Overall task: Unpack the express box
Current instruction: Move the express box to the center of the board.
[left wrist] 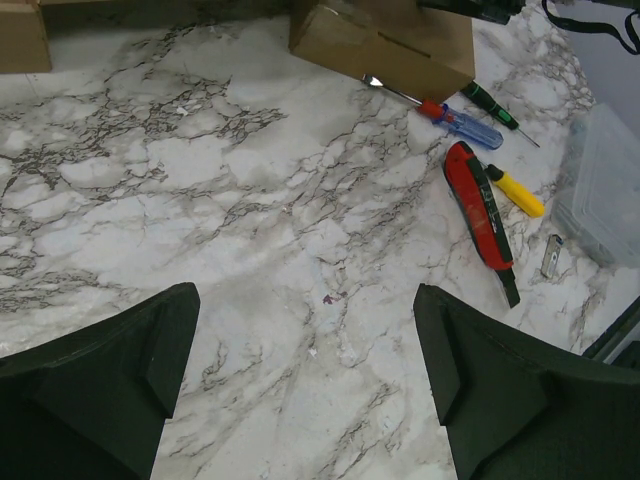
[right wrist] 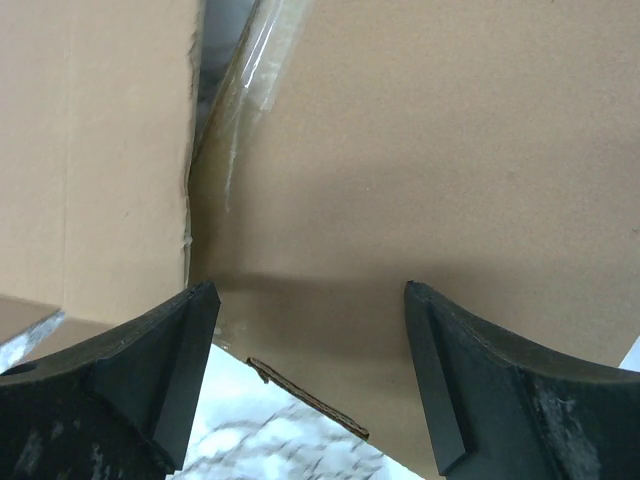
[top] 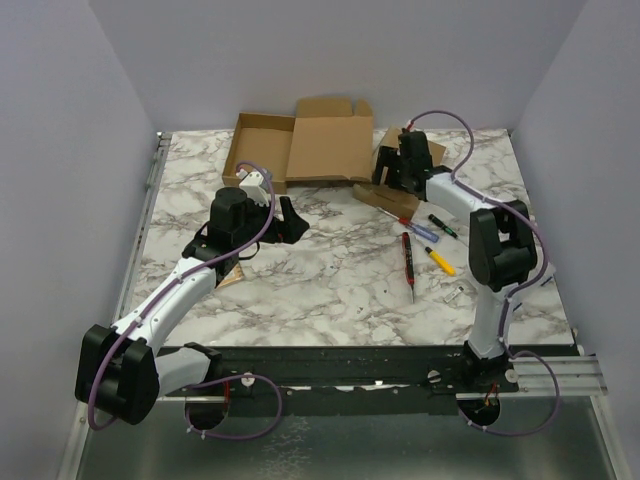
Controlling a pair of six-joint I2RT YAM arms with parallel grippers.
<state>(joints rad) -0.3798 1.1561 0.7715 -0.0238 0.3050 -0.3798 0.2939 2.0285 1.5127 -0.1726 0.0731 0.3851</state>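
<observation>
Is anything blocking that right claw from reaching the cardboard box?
Nothing visible does. The open right gripper faces the cardboard box directly, with only bare space between its fingers and the cardboard.

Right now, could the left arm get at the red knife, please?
Probably yes: the left hand is open above the table, and only bare marble lies between it and the red knife.

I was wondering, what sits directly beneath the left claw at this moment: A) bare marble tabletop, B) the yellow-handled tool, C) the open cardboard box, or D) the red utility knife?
A: in the left wrist view only the marble tabletop shows between the fingers of the open left claw, while the red utility knife and yellow-handled tool lie off to the side.
</observation>
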